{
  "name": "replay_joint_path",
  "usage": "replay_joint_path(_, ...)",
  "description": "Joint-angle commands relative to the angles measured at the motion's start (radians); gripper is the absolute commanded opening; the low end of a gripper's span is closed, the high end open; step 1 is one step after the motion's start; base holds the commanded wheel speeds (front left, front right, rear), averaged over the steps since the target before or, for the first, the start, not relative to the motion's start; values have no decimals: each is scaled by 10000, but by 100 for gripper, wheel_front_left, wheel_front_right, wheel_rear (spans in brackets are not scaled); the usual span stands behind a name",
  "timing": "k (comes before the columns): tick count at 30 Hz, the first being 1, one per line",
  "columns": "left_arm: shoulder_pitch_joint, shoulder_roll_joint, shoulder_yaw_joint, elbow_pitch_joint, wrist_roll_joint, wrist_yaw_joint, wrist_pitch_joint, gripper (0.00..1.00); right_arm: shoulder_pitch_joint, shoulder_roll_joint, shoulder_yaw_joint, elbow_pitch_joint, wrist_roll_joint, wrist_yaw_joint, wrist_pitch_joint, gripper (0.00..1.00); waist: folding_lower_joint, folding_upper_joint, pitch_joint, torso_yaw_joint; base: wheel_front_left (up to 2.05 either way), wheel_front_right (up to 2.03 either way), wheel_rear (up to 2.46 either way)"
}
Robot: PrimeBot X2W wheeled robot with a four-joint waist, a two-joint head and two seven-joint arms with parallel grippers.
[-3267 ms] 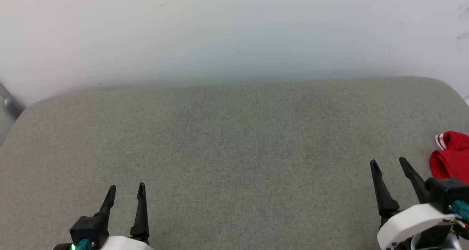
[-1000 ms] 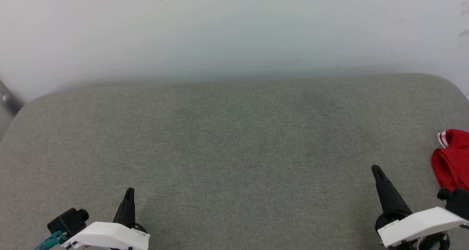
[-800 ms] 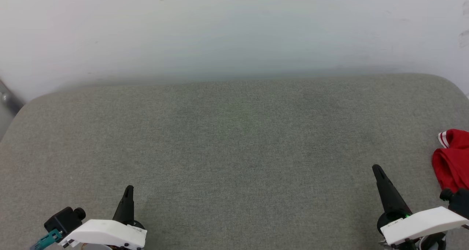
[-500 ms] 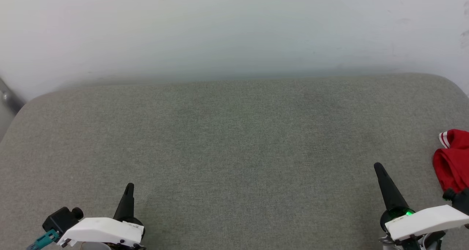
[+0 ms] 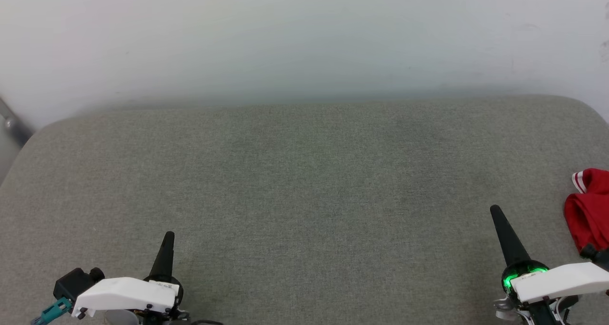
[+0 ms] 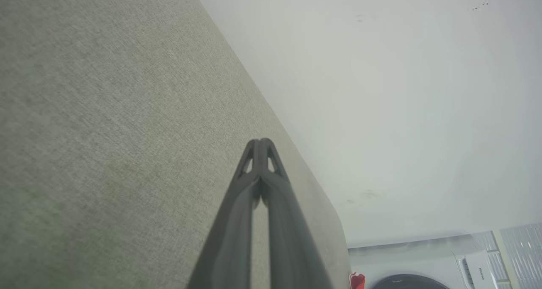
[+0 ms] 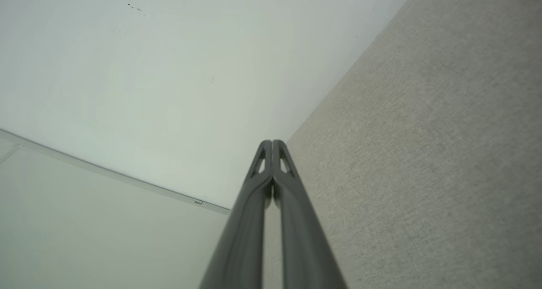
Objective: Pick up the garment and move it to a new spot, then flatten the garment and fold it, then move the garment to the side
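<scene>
**Item 1.** Bench [image 5: 304, 182]: grey-green woven fabric over a padded top, rounded far corners, set against a pale plain wall [image 5: 304, 39].

**Item 2.** Red soft-cloth garment [image 5: 589, 211] with red-and-white striped trim [image 5: 579, 182]: bunched in a heap on the bench at its right side, cut off by the right edge of the head view. A small red scrap of it [image 6: 357, 280] shows at the far end of the bench in the left wrist view. Lettering cannot be made out.

**Item 3.** Left pincer [image 5: 168, 237], two long dark fingers on a white wrist housing: fingers pressed together tip to tip, nothing between them [image 6: 260, 143]. Position: over the near left part of the bench, well apart from the garment.

**Item 4.** Right pincer [image 5: 496, 213], same build, green light [image 5: 521, 272] lit at its base: fingers pressed together, nothing between them [image 7: 271, 143]. Position: near right part of the bench, near the garment but apart from it.

**Item 5.** White appliance with a dark round front [image 6: 406, 280]: beyond the bench end, partly seen.
</scene>
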Motion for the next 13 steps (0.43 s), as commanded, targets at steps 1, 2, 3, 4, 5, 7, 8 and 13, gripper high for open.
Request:
replay_joint_path(1,-266,-17,122,-52,-185,-72,74,0,-215,-67,-32,9,255,-1,-26,0,-1,0,2,3,0,0,0)
replay_joint_path(2,-275,-32,147,-45,-269,-97,91,0,-234,-67,-40,31,361,-1,-24,0,-1,0,4,6,0,0,0)
replay_joint_path(3,-285,-46,172,-38,-354,-112,120,0,-250,-66,-48,57,467,-1,-22,0,-1,0,6,9,0,0,0)
replay_joint_path(4,-292,-60,196,-31,-435,-128,150,0,-266,-65,-55,83,566,-1,-20,0,-1,0,8,12,0,0,0)
replay_joint_path(5,-303,-76,217,-23,-521,-146,170,0,-285,-64,-64,112,665,-1,-18,0,-1,0,9,15,0,0,0)
replay_joint_path(7,-352,-144,313,2,-829,-226,271,0,-357,-60,-94,222,1066,-1,-9,0,-1,0,17,26,0,0,0)
replay_joint_path(8,-366,-161,339,9,-907,-241,298,0,-371,-59,-101,248,1160,-1,-8,0,-1,0,19,29,0,0,0)
replay_joint_path(13,-432,-247,462,44,-1286,-334,418,0,-429,-51,-139,372,1630,-1,4,0,-1,0,28,43,0,0,0)
